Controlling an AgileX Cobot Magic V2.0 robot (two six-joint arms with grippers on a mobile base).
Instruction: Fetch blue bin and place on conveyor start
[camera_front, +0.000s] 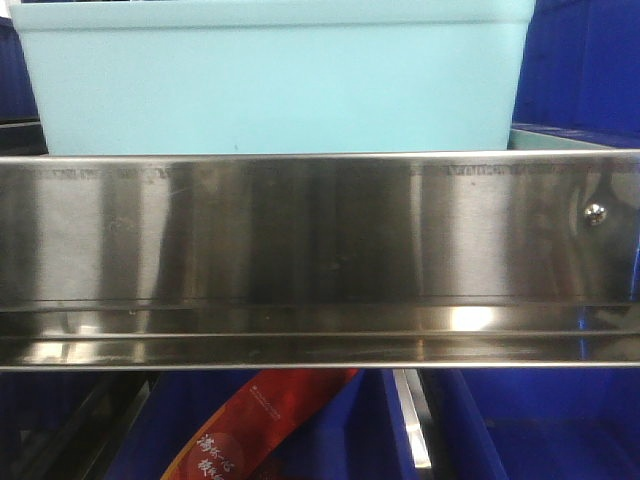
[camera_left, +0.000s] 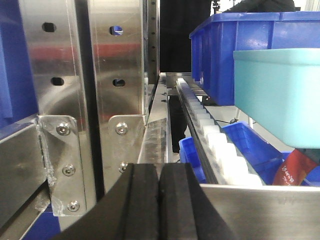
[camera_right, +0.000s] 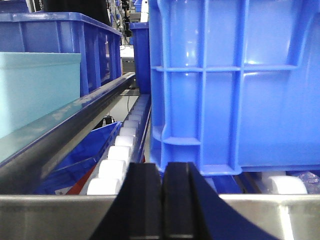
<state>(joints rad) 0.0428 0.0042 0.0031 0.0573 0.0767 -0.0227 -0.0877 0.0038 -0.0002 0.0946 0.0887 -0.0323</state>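
Closest to us, the left gripper (camera_left: 160, 192) has its black fingers pressed flat together and grips nothing. We see the same on the right gripper (camera_right: 162, 197): pads sealed tight and empty. Beyond them, white rollers (camera_left: 220, 145) run away along the rack. Past the shiny shelf rail (camera_front: 320, 250) we find the blue bin (camera_front: 270, 80), pale turquoise, sitting up on the shelf with dark blue bins (camera_right: 235, 85) beside it.

Steel rail (camera_front: 300, 240), dark blue bins (camera_right: 235, 85), rollers (camera_right: 111, 169)
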